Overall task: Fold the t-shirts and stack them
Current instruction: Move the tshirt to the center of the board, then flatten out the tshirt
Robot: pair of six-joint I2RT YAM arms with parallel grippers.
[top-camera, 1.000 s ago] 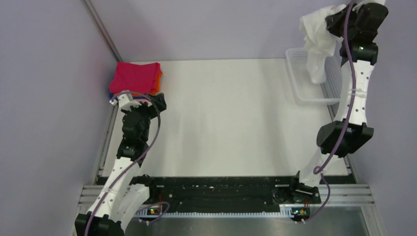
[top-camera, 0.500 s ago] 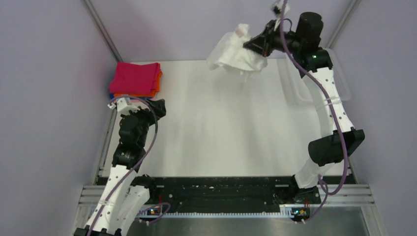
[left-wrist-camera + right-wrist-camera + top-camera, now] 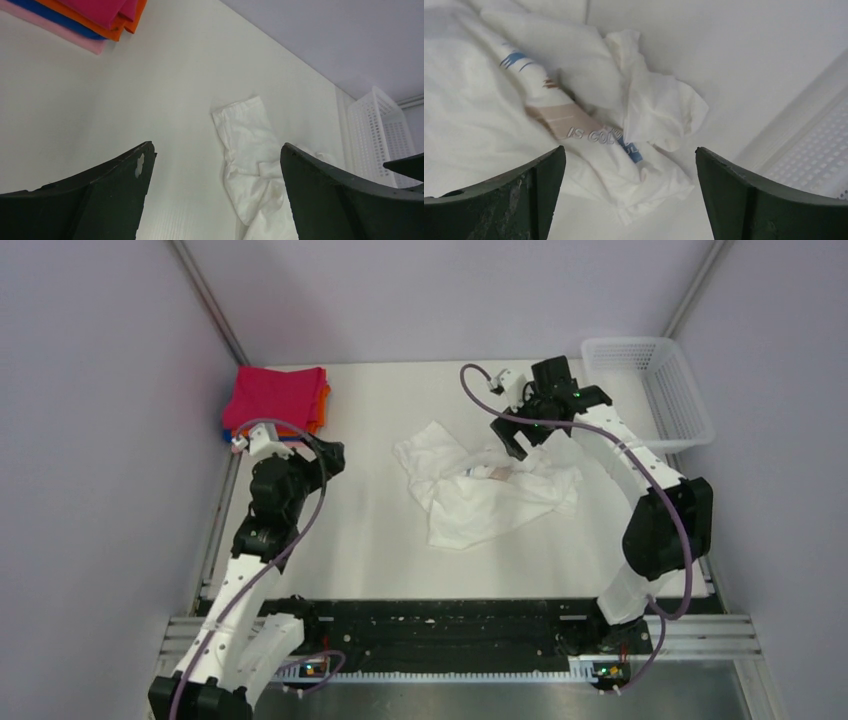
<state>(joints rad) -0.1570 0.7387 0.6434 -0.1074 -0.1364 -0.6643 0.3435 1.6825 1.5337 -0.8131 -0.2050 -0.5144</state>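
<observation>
A wrinkled white t-shirt (image 3: 480, 495) lies crumpled on the middle of the table, a printed label showing on top (image 3: 574, 122). My right gripper (image 3: 522, 432) hovers just above its far right part, open and holding nothing (image 3: 629, 150). Folded t-shirts (image 3: 275, 400) are stacked at the far left corner, magenta on top, with orange, blue and pink edges below (image 3: 95, 20). My left gripper (image 3: 330, 455) stands open near that stack, apart from it, pointing toward the white t-shirt (image 3: 250, 150); nothing sits between its fingers (image 3: 216, 147).
A white mesh basket (image 3: 690, 410) stands at the far right corner; its wall also shows in the left wrist view (image 3: 372, 135). Grey walls close in the table on the left, back and right.
My right arm swung the white t-shirt from above the basket to the table's middle, lowered and let it go; its jaws now stand open. The left arm barely shifted.
</observation>
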